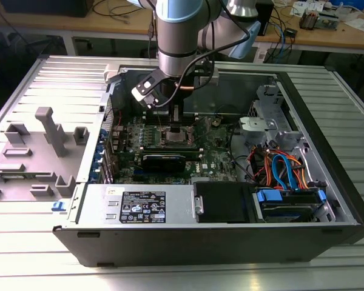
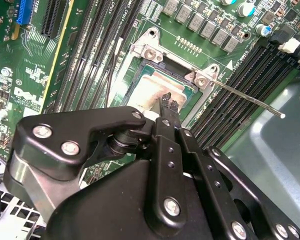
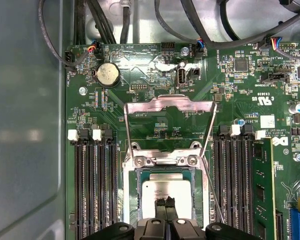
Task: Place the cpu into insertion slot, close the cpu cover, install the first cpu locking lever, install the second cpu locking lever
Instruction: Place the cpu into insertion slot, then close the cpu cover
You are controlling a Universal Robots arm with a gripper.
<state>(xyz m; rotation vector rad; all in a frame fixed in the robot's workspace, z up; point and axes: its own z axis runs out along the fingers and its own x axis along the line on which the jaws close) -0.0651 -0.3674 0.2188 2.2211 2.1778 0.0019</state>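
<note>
The cpu (image 3: 162,191) lies flat in the insertion slot (image 3: 138,196), its dull silver top up; it also shows in the second wrist view (image 2: 157,89). My gripper (image 3: 165,202) is shut, its two thin black fingertips (image 2: 165,101) pressed together right at the cpu's top near one edge, with nothing between them. The cpu cover (image 3: 167,106) stands swung open, away from the slot. Two thin locking levers stick out free, one on each side of the slot. In the exterior view the gripper (image 1: 172,123) reaches down into the open computer case over the slot (image 1: 175,136).
Long black memory slots (image 3: 92,190) flank the socket on both sides, one holding a memory stick (image 3: 260,185). A grey case wall (image 3: 25,125) is close by. A power supply (image 1: 139,205), a drive with orange and blue cables (image 1: 285,173) and a grey fixture (image 1: 45,133) surround the board.
</note>
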